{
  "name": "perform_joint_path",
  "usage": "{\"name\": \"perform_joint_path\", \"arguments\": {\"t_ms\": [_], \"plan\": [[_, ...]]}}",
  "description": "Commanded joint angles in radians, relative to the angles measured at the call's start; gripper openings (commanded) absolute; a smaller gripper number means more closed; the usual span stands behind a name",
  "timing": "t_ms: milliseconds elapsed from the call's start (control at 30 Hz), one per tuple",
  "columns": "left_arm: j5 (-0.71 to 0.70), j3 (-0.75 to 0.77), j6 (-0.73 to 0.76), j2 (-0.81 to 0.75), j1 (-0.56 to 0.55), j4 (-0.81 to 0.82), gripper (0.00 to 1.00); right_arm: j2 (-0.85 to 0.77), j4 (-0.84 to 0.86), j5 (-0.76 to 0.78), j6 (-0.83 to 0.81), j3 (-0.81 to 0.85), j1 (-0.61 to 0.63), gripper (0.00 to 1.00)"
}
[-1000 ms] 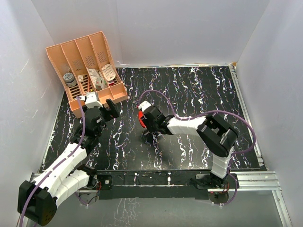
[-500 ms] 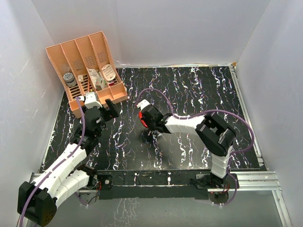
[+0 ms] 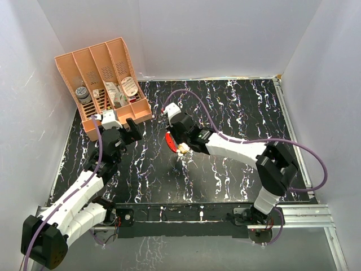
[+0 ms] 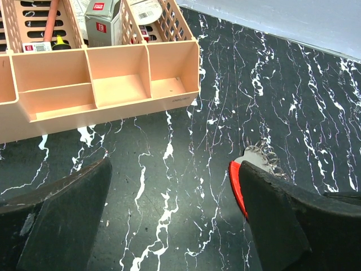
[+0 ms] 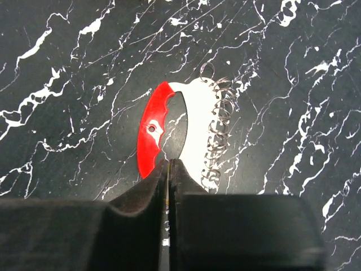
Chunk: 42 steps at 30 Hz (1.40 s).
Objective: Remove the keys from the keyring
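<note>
Far left, the peach organizer (image 3: 104, 84) sits at the back corner of the black marbled surface (image 3: 242, 113). My left gripper (image 4: 169, 223) hovers just in front of it, jaws spread wide and holding nothing, same spot as a second ago. Moving right, the red and silvery-white bunch (image 5: 158, 113) lies flat around the middle of the surface, with the red piece on the left and the white piece and a curly wire coil (image 5: 217, 132) on the right. It hasn't really budged. The change is all on the right: my right gripper (image 5: 168, 162) was half open over the bunch a second ago. Now it's snapped fully together and raised above the bunch, and that arm has stretched out with the elbow swung right. The wrist view shows a thin yellowish sliver between the jaws. From above, a yellowish bit (image 3: 183, 149) sits right at the gripper, maybe the yellow key, but I honestly can't tell if anything's actually pinched. The keyring itself is the curly wire coil. My read: this is the first grab and nothing's off the ring yet.
</note>
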Motion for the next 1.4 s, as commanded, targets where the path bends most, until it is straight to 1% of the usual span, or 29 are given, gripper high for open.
{"name": "perform_joint_path", "arguments": {"t_ms": [0, 33, 100, 133, 333, 600, 667, 767, 833, 1100, 1367], "plan": [[0.027, -0.013, -0.009, 0.012, 0.001, 0.031, 0.93, -0.062, -0.041, 0.042, 0.014, -0.003, 0.002, 0.11], [0.035, -0.012, -0.012, 0.013, 0.001, 0.034, 0.93, -0.071, -0.039, 0.039, 0.017, -0.027, 0.002, 0.23], [0.047, -0.015, -0.017, 0.017, 0.001, 0.04, 0.93, -0.086, -0.039, 0.021, 0.026, -0.078, 0.002, 0.34], [0.052, -0.016, -0.02, 0.018, 0.001, 0.043, 0.93, -0.092, -0.039, 0.009, 0.032, -0.104, 0.002, 0.36], [0.059, -0.014, -0.023, 0.027, 0.001, 0.047, 0.93, -0.105, -0.049, -0.046, 0.04, -0.153, 0.003, 0.37], [0.061, -0.016, -0.029, 0.026, 0.001, 0.049, 0.93, -0.097, -0.029, -0.094, 0.005, -0.165, 0.006, 0.43], [0.058, -0.018, -0.029, 0.024, 0.001, 0.048, 0.93, -0.089, -0.009, -0.098, 0.001, -0.174, 0.007, 0.42], [0.054, -0.019, -0.029, 0.021, 0.001, 0.043, 0.93, -0.062, -0.006, -0.09, -0.001, -0.168, 0.007, 0.34], [0.049, -0.022, -0.029, 0.018, 0.001, 0.041, 0.93, -0.044, -0.007, -0.088, -0.004, -0.164, 0.007, 0.31], [0.044, -0.033, -0.032, 0.016, 0.001, 0.044, 0.93, 0.017, -0.01, -0.11, -0.01, -0.145, 0.007, 0.29], [0.044, -0.035, -0.03, 0.019, 0.001, 0.051, 0.93, 0.036, -0.003, -0.097, -0.014, -0.138, 0.007, 0.28]]}}
